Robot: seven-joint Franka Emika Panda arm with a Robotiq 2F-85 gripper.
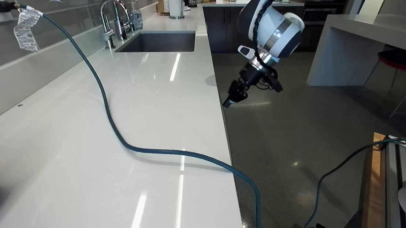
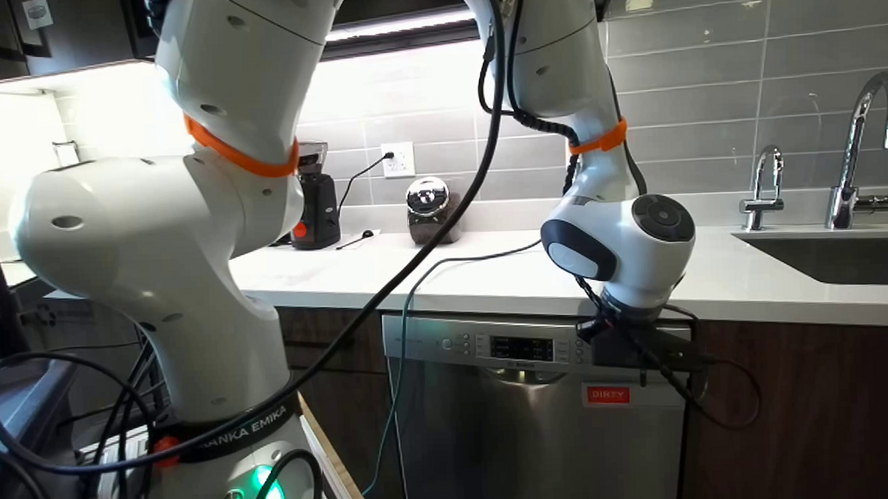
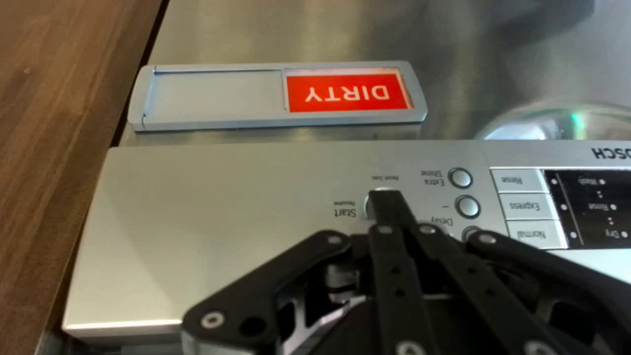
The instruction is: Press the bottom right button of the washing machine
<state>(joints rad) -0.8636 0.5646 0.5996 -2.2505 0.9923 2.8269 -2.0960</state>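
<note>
in an exterior view the rounded white arm (image 2: 117, 202) has orange bands (image 2: 245, 152) at ten and two o'clock, a dark disc (image 2: 663, 217) at three, green lights (image 2: 274, 496) at seven, a black collar (image 2: 264, 422) lettered "emika" between seven and eight. in the wrist view, at five, the gripper (image 3: 388, 198) shows black links (image 3: 261, 291) and silver screws (image 3: 213, 320).

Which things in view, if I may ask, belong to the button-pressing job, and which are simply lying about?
Part of the job:
gripper
Bosch dishwasher
Start button, probably the target

Just lying about:
paper towel roll
coffee grinder
metal-lidded jar
green-capped bottle
DIRTY sign
</note>
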